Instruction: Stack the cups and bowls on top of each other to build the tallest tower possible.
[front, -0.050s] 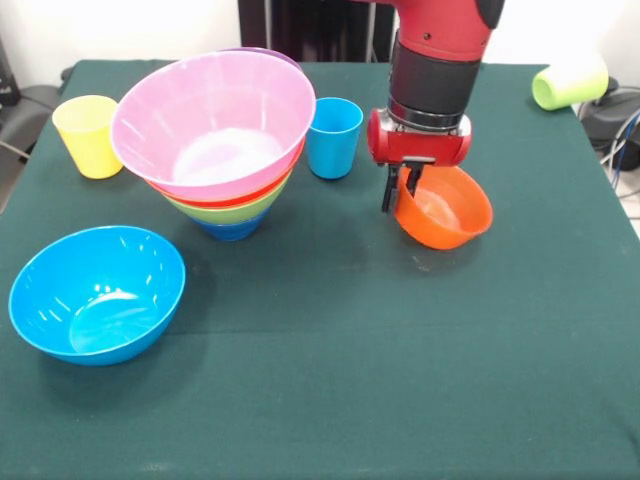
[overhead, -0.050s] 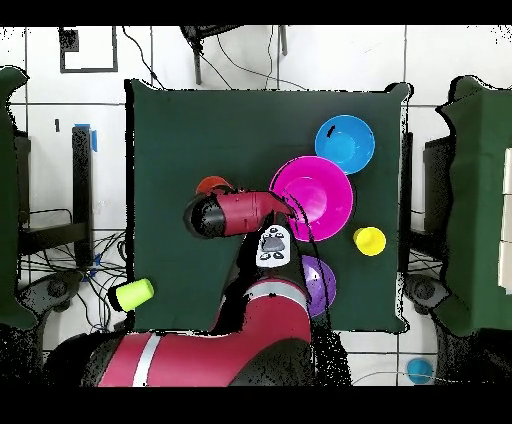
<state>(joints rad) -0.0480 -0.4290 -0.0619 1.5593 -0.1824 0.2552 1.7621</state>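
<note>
Jaws clamped on the rim of the small orange bowl (front, -0.050s: 444, 207), tilted, under the upright arm (front, -0.050s: 432, 70)

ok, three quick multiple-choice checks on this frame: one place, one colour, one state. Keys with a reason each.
1. Where is the lime green plastic cup?
A) inside the light blue bowl
B) near a corner of the green table, apart from the other pieces
C) beside the yellow cup

2. What colour is the top bowl of the nested plastic tower?
A) pink
B) purple
C) yellow

3. How is the small orange plastic bowl?
A) upside down on the table
B) nested in the tower
C) tilted, with the gripper at its rim

Key:
1 B: it lies on its side by the corner, alone.
2 A: the large pink bowl sits uppermost.
3 C: the bowl leans, with the gripper closed over its rim.
</note>
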